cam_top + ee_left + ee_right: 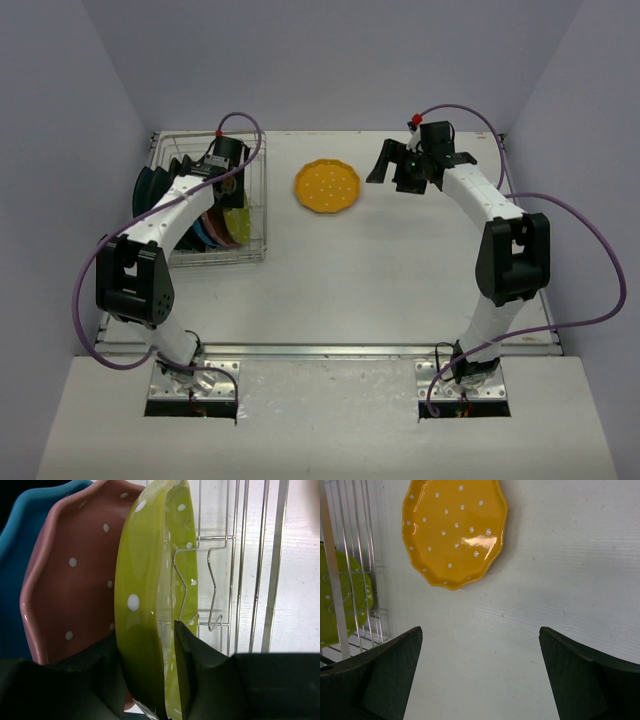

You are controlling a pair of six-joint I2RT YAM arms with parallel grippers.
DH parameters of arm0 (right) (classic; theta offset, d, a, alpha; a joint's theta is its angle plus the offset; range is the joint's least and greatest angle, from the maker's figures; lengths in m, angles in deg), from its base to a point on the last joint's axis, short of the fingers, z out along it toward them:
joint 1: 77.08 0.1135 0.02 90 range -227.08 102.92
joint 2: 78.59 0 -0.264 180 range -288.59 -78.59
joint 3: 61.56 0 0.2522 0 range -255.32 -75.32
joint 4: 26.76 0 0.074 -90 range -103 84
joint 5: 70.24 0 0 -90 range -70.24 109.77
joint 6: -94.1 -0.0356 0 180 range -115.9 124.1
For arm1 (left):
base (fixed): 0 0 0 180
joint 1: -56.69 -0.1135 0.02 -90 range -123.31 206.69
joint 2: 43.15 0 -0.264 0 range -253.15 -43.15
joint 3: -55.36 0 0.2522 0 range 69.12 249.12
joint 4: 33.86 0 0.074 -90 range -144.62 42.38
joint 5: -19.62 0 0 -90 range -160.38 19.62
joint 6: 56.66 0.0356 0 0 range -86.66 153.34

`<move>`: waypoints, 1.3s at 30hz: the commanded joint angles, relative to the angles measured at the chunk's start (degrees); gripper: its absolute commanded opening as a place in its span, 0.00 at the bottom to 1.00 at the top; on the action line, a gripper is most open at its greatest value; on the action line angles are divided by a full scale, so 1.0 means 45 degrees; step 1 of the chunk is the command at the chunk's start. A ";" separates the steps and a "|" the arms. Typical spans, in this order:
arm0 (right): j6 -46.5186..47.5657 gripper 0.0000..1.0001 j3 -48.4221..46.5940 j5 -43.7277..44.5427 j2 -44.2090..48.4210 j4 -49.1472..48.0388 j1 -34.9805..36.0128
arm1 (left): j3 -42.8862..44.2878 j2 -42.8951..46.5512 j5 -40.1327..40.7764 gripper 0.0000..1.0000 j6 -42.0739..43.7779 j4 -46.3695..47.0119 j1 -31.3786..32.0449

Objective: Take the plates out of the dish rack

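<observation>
Your left gripper point(146, 650) straddles the yellow-green plate point(145, 595) with some slack. The pink plate point(70, 580) crowds it at frame left, and the wires of the dish rack point(240, 555) stand at frame right. In the top view the table point(380, 290) is open at centre and lower right. Only the orange plate point(327, 186) lies flat at upper centre.

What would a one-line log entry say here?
left gripper straddling yellow-green plate in dish rack, grip unclear | right gripper open, empty | orange plate flat on table

White arm links point(165, 215), black joints point(135, 285), purple cables point(240, 115), red connector tips point(414, 119).
</observation>
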 commanded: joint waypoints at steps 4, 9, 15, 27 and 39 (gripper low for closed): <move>-0.0171 0.99 0.0148 -0.0363 0.0742 -0.0328 0.0062 | 0.0580 0.0903 0.0841 0.00 0.0169 0.0403 -0.0018; -0.0192 0.99 0.0189 -0.0498 0.0781 -0.0348 0.0081 | 0.0962 0.1537 0.1282 0.00 0.0509 0.0421 -0.0020; -0.0166 0.99 0.0188 -0.0663 0.0823 -0.0521 0.0174 | 0.1939 0.2345 0.1900 0.00 0.1204 0.0558 0.0068; 0.0263 0.99 0.0124 -0.1730 0.0996 -0.1381 0.0569 | 0.2349 0.3728 0.3367 0.00 0.3883 0.1700 0.1952; -0.2745 0.99 0.3994 -0.7523 0.3138 -0.9673 0.0833 | 0.1243 0.4559 -1.0927 0.00 -0.0265 0.1179 0.0960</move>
